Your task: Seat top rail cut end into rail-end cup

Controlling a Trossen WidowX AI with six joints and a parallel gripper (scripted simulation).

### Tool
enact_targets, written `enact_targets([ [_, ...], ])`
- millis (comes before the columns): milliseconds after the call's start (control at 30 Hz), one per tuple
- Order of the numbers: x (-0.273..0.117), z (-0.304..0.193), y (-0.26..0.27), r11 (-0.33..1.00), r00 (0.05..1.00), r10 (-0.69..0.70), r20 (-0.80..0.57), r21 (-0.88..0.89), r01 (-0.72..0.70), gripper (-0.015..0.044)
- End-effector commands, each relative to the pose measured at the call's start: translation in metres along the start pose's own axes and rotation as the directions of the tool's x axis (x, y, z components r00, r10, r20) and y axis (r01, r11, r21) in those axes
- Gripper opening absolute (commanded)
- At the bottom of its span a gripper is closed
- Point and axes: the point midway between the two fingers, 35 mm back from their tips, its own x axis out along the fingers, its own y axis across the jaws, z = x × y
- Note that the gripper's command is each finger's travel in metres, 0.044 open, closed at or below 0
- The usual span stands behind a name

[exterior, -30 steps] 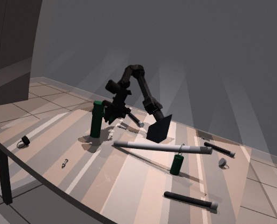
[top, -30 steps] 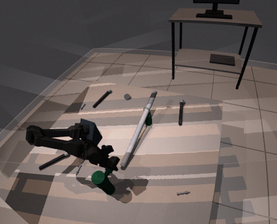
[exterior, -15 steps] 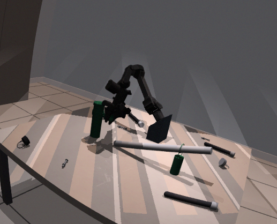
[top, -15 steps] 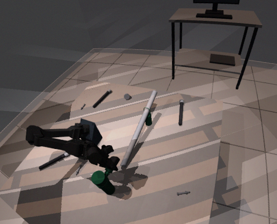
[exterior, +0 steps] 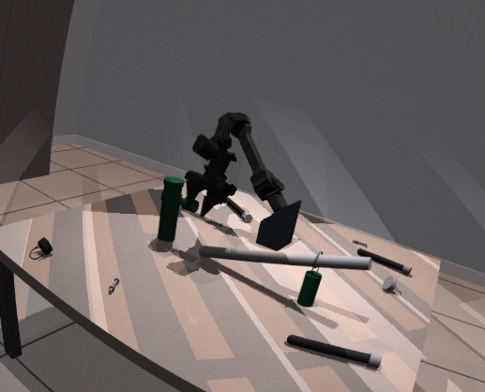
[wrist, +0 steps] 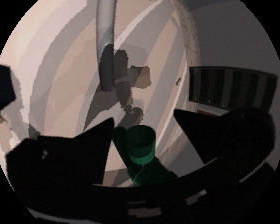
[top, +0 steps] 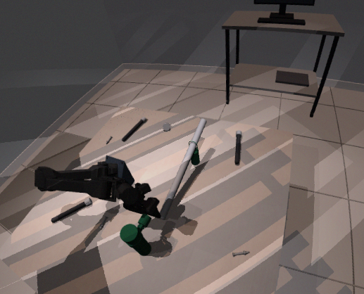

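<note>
The grey rail passes through the wire loop of the small green post. Its cut end is apart from the green rail-end cup. The cup hangs at the side of the big green post, whose band is up near the post cap. My gripper is open at the cup, not touching the rail. Whether a finger touches the cup is unclear.
Dark tubes with pale ends and small bolts lie around. A grey cap lies near the small post. A black ring piece lies beyond the big post.
</note>
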Motion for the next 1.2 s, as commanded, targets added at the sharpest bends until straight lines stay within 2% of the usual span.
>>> enact_targets([
  [0,-0.01,0.011,-0.007,1.0,1.0,-0.001,-0.004,0.002,0.001,0.044],
  [200,-0.013,0.015,-0.007,1.0,1.0,-0.004,0.001,0.008,0.004,0.044],
  [400,-0.028,0.044,-0.019,0.936,0.999,0.012,0.031,0.35,-0.022,0.044],
  [567,-0.045,0.071,-0.027,0.775,0.999,0.022,0.043,0.63,-0.044,0.044],
  [733,-0.065,0.096,-0.033,0.536,0.999,0.024,0.042,0.843,-0.048,0.044],
  [1167,-0.096,0.131,-0.038,0.161,1.0,0.005,0.023,0.987,-0.023,0.044],
])
